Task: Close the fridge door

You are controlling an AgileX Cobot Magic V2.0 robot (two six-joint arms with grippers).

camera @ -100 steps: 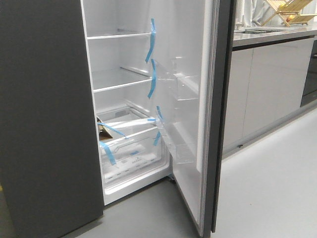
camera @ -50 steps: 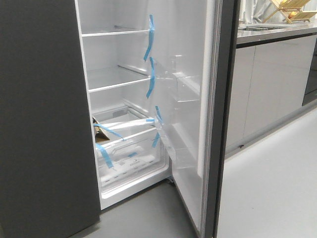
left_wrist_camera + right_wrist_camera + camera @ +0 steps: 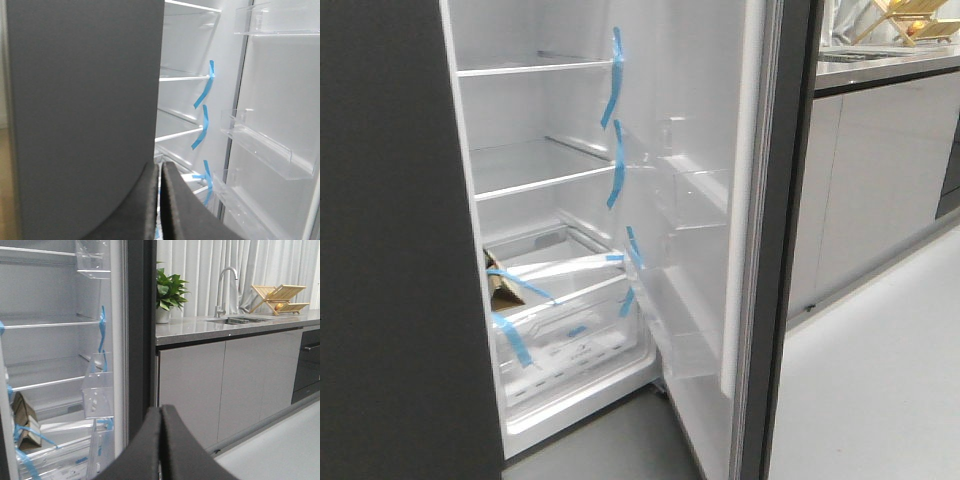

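Note:
The fridge door (image 3: 775,250) stands wide open, edge-on in the front view, its white inner lining with clear shelf bins (image 3: 695,195) and blue tape strips facing the fridge interior. It also shows in the right wrist view (image 3: 137,330) and the left wrist view (image 3: 272,145). My left gripper (image 3: 160,167) is shut and empty, in front of the open compartment beside the other dark grey panel (image 3: 85,110). My right gripper (image 3: 160,410) is shut and empty, close to the door's dark outer edge. Neither gripper shows in the front view.
The other dark grey fridge panel (image 3: 390,250) fills the left. Inside are white shelves (image 3: 535,180) and taped drawers (image 3: 565,320) with a brown box (image 3: 505,290). Pale grey cabinets (image 3: 880,180) with a counter, sink (image 3: 235,319), plant (image 3: 169,292) and wooden rack (image 3: 280,296) stand right. Grey floor (image 3: 880,390) lies beyond the door.
The whole view has shifted: the fridge and door now appear larger, so the camera has moved mainly forward, nearer the door.

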